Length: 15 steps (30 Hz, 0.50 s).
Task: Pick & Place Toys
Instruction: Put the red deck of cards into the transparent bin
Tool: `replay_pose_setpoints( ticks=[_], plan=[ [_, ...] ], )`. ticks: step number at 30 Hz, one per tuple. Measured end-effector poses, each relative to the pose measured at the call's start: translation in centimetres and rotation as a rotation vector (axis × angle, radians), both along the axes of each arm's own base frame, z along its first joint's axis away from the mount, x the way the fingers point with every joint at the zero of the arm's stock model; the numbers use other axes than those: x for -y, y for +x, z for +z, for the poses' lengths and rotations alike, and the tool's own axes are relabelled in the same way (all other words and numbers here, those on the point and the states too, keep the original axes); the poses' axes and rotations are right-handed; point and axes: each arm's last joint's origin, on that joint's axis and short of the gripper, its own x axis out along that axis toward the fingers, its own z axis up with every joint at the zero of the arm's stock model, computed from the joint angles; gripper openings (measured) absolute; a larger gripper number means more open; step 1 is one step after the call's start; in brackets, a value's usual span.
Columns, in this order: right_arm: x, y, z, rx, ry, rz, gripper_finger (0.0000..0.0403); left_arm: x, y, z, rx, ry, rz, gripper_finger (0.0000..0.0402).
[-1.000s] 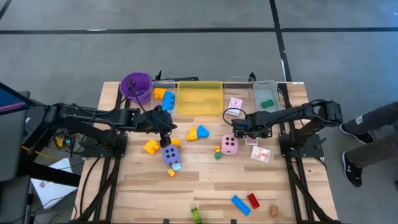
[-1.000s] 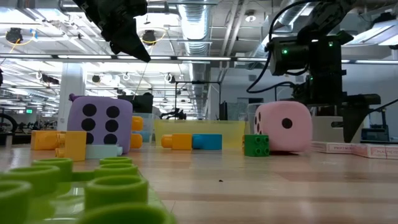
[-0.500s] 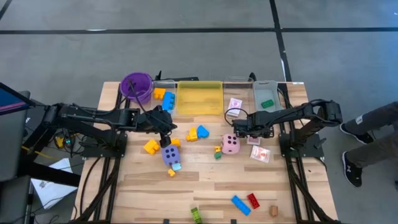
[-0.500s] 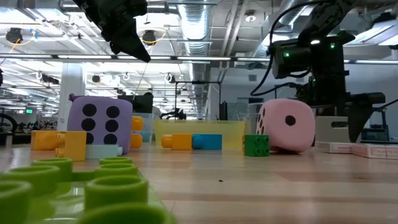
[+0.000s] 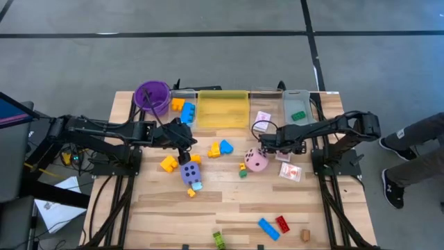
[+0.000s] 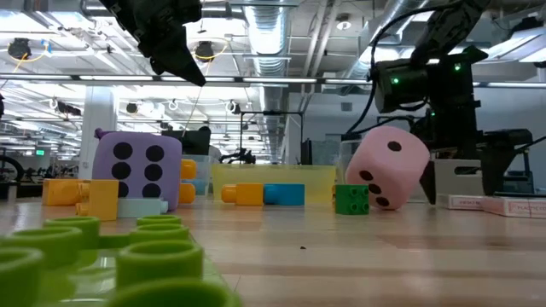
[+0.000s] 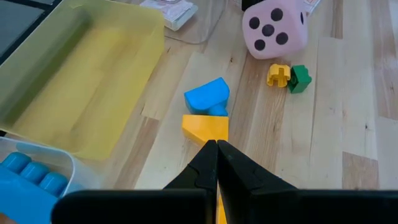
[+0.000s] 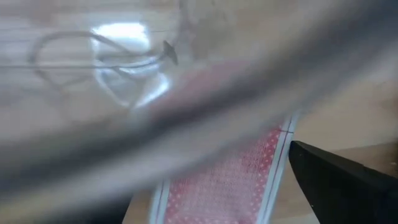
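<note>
High view: wooden table (image 5: 229,208) strewn with toys. Along the far edge, a purple cup (image 5: 152,96), a yellow tray (image 5: 223,109) and a clear tray (image 5: 297,107) with a green block inside. Left gripper (image 5: 184,143) hanging near the purple die (image 5: 189,172), fingers pressed together, holding nothing. Right gripper (image 5: 266,144) reaching down to a pink card box by the pink die (image 5: 257,160) at the table's middle, fingers spread wide, box between them; die just beside.

Low view: pink die (image 6: 386,168) tilted on one edge, leaning against the right arm's dark gripper (image 6: 456,166). Small green block (image 6: 351,199) touching the die's near side. Purple die (image 6: 136,169) upright, well apart, yellow blocks beside it.

Left wrist view: closed fingertips (image 7: 214,155) over an orange block (image 7: 206,127) and blue block (image 7: 208,97); pink die (image 7: 273,31) farther off.

Right wrist view: blurred; pink card (image 8: 227,180) below, one dark finger (image 8: 339,177) at the side.
</note>
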Motion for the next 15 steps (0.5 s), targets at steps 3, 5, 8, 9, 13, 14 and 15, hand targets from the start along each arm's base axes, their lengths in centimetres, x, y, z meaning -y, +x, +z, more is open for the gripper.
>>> replay_pose_setpoints(
  ticks=[3, 5, 8, 9, 13, 14, 15],
  plan=[
    [0.0, 0.43, -0.01, 0.049, 0.012, -0.013, 0.038, 0.0, -0.01, -0.01, -0.002, 0.0, 0.0, 0.0],
    [-0.03, 0.68, -0.05, 0.07, 0.028, -0.017, 0.0372, 0.0, -0.04, -0.05, -0.007, 0.0, 0.0, 0.0],
    [-0.14, 0.64, -0.11, 0.072, 0.052, -0.017, 0.0357, 0.0, -0.06, -0.06, -0.009, 0.0, 0.0, 0.0],
    [-0.15, 0.69, -0.11, 0.078, 0.055, -0.017, 0.0352, 0.0, -0.07, -0.08, -0.011, 0.0, 0.0, 0.0],
    [-0.29, 0.77, -0.07, 0.083, 0.06, -0.004, 0.0327, 0.0, -0.14, -0.15, -0.022, 0.0, 0.0, 0.0],
    [-0.34, 0.78, -0.07, 0.083, 0.059, -0.001, 0.0322, 0.0, -0.15, -0.16, -0.023, 0.0, 0.0, 0.0],
    [-0.41, 0.78, -0.06, 0.082, 0.059, 0.003, 0.0317, -0.01, -0.16, -0.17, -0.024, 0.001, 0.0, 0.0]
  ],
)
